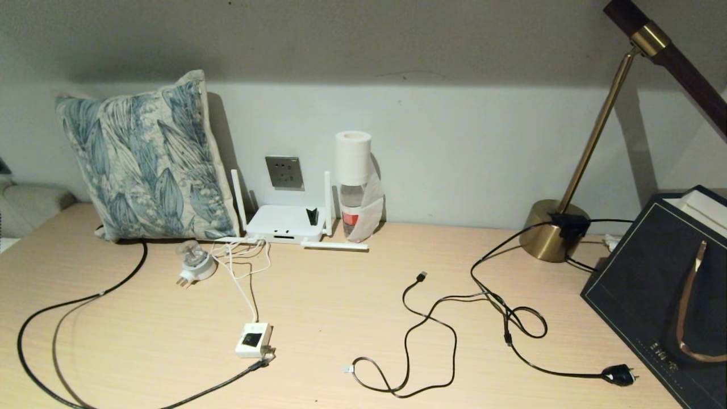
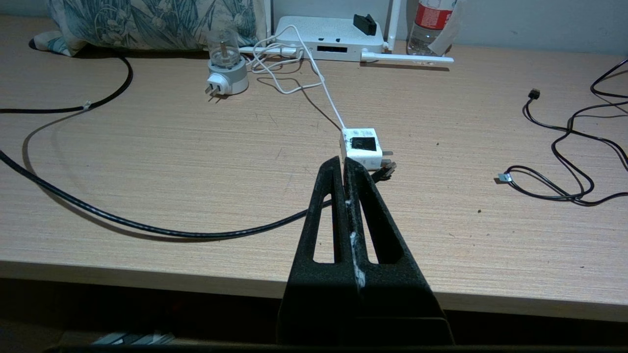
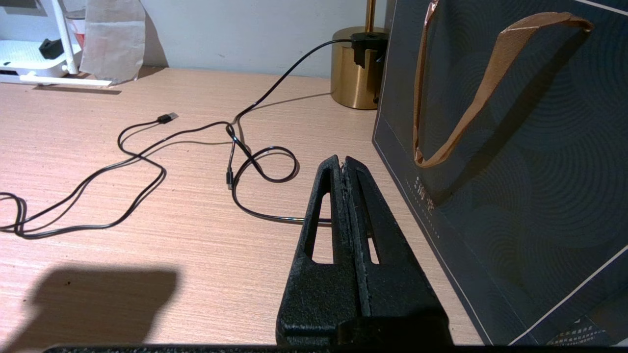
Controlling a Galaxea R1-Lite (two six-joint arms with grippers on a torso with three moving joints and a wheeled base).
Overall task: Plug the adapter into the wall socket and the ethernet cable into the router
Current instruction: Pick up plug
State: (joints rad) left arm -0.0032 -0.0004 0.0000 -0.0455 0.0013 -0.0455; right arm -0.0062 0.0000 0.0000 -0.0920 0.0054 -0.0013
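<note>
Your left gripper point(image 2: 343, 164) is clenched on nothing, held back at the table's near edge; the right gripper point(image 3: 342, 164) is clenched and empty too, beside the dark paper bag point(image 3: 515, 162). Neither arm shows from the head camera. The adapter point(image 1: 253, 339) lies mid-table, the ethernet cable point(image 1: 113, 289) ending just beside it; you can't tell whether they touch. The router point(image 1: 284, 224) sits against the wall under the wall socket point(image 1: 284, 172), partly crowded by the pillow point(image 1: 145, 162). A white cable runs between adapter and router.
</note>
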